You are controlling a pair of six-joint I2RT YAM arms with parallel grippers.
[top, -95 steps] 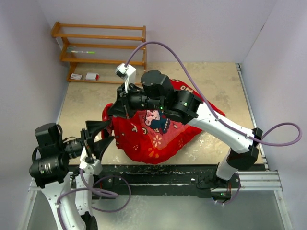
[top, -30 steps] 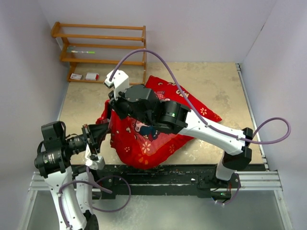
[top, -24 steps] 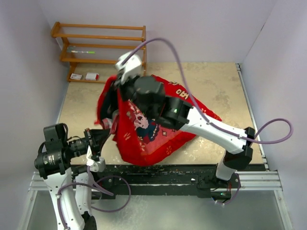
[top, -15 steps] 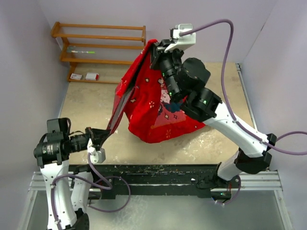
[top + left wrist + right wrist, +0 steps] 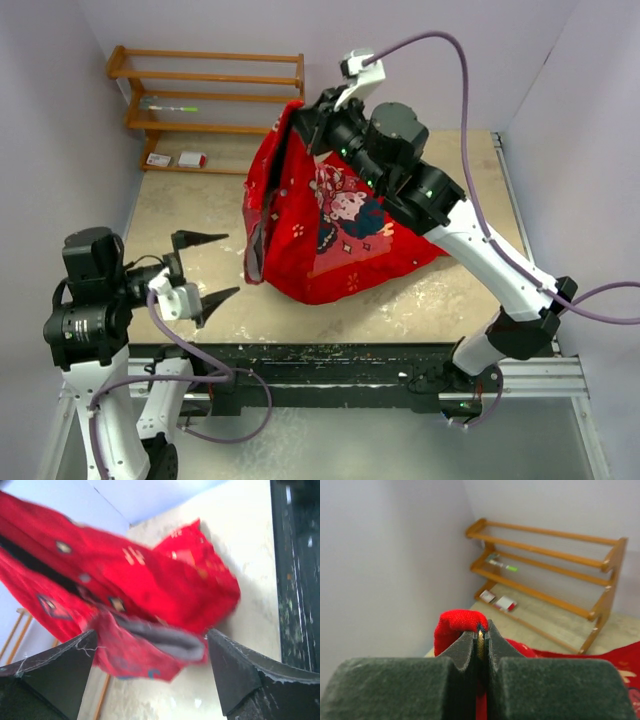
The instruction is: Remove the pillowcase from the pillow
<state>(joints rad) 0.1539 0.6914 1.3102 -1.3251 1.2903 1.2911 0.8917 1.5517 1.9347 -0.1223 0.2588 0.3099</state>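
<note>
The red pillowcase [image 5: 335, 225] hangs as a raised tent from my right gripper [image 5: 300, 112], its lower part resting on the table. My right gripper [image 5: 480, 627] is shut on a fold of its top edge [image 5: 457, 622], high above the table. My left gripper [image 5: 222, 264] is open and empty, left of the pillowcase and apart from it. In the left wrist view the pillowcase [image 5: 150, 585] hangs ahead of the open fingers [image 5: 55, 672]. A pale grey strip [image 5: 165, 637] shows at its lower mouth. I cannot tell if that is the pillow, which is otherwise hidden.
A wooden shelf rack [image 5: 210, 100] stands against the back wall at far left, with small cards [image 5: 180, 159] and a green pen [image 5: 170, 105]; it also shows in the right wrist view [image 5: 545, 555]. A black rail [image 5: 330, 365] runs along the table's near edge. Walls close both sides.
My right gripper has lifted the pillowcase up and toward the back. My left gripper, which held the case's stretched lower edge, has let go, opened and drawn back left.
</note>
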